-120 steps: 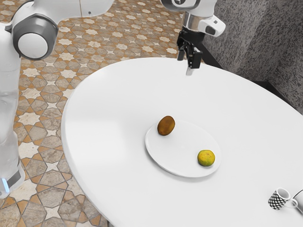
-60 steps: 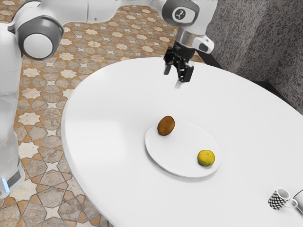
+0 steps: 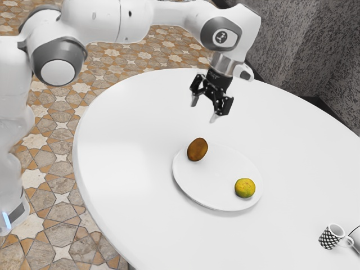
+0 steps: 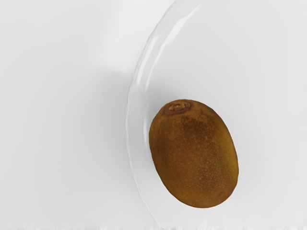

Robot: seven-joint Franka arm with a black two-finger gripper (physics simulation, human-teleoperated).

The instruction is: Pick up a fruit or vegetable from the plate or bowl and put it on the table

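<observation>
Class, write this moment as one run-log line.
hand: open, empty, above table | kiwi: on plate, near rim | yellow fruit: on plate | mug: on table

kiwi (image 3: 197,149) to citrus (image 3: 244,188): wide gap | above both: open | low obstacle: plate rim (image 4: 135,105) beside kiwi

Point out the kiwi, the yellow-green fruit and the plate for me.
Kiwi (image 4: 194,155): wrist view, middle of its brown side.
Yellow-green fruit (image 3: 244,188): exterior view, middle of its skin.
Plate (image 3: 216,169): exterior view, bare middle.
</observation>
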